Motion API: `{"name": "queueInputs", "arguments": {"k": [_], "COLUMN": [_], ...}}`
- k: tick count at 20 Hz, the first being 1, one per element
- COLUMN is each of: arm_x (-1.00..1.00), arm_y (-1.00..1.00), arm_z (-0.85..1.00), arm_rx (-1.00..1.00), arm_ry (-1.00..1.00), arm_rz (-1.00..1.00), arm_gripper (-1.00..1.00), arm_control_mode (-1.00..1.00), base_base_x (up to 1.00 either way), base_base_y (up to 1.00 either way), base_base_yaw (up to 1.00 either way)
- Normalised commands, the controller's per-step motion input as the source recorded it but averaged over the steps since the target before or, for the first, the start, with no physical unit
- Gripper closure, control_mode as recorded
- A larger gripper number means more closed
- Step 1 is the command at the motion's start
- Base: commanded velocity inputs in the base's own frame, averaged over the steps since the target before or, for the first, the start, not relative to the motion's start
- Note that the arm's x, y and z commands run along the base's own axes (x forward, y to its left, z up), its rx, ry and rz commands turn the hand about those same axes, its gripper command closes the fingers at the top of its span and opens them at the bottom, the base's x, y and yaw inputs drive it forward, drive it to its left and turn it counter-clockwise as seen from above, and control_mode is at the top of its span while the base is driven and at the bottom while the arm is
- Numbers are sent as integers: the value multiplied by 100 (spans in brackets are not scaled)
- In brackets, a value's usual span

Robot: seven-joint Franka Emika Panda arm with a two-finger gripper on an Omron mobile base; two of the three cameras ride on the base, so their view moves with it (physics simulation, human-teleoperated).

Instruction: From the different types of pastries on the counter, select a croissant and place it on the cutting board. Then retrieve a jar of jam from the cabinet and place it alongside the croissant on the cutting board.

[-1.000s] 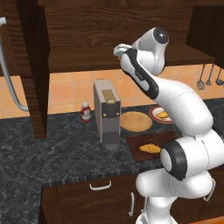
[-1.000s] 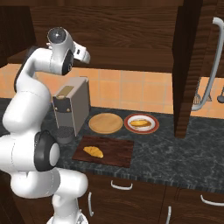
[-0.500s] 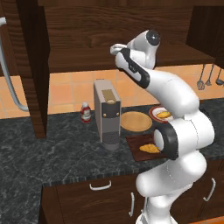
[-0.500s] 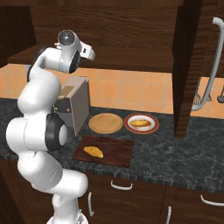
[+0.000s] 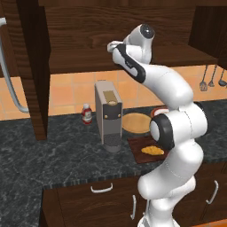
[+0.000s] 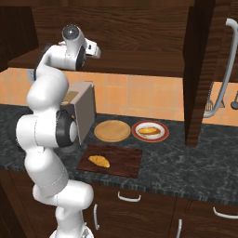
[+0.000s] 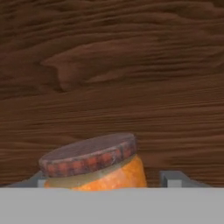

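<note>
Already the gripper (image 7: 107, 183) straddled the jar of jam (image 7: 94, 164), fingers (image 7: 175, 178) not visibly touching; best to pinch its glass below the lid, then lift straight

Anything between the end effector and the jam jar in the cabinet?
Nothing visible. In the hand view the jar of jam sits directly between the end effector fingertips, with just the cabinet wood behind it.

Rendered kitchen, marbled counter (image 5: 66, 155), wood cabinet (image 5: 88, 44), coffee machine (image 5: 108, 115)
</note>
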Motion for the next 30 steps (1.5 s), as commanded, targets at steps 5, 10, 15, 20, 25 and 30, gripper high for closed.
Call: {"name": "queueInputs", "arguments": {"k": [5,10,15,20,25,30], "arm_x": [-2,-84,-100,-83,-88,-65], "arm_y": [-1,-28,-63,-41,-23,-4], "arm_z": [-33,46,12,-7,0,0], "arm_rx": [0,3,4,2,5,6], "arm_ry": [-4,-45,-61,-38,-15,7], "arm_rz": [5,15,21,8,2,-1], "arm_gripper": [100,100,100,100,100,100], "arm_control_mode": [-100,-100,-100,-100,-100,-100], "base_base_x": [0,0,0,0,0,0], "base_base_y": [0,0,0,0,0,0], "base_base_yaw": [0,0,0,0,0,0]}}
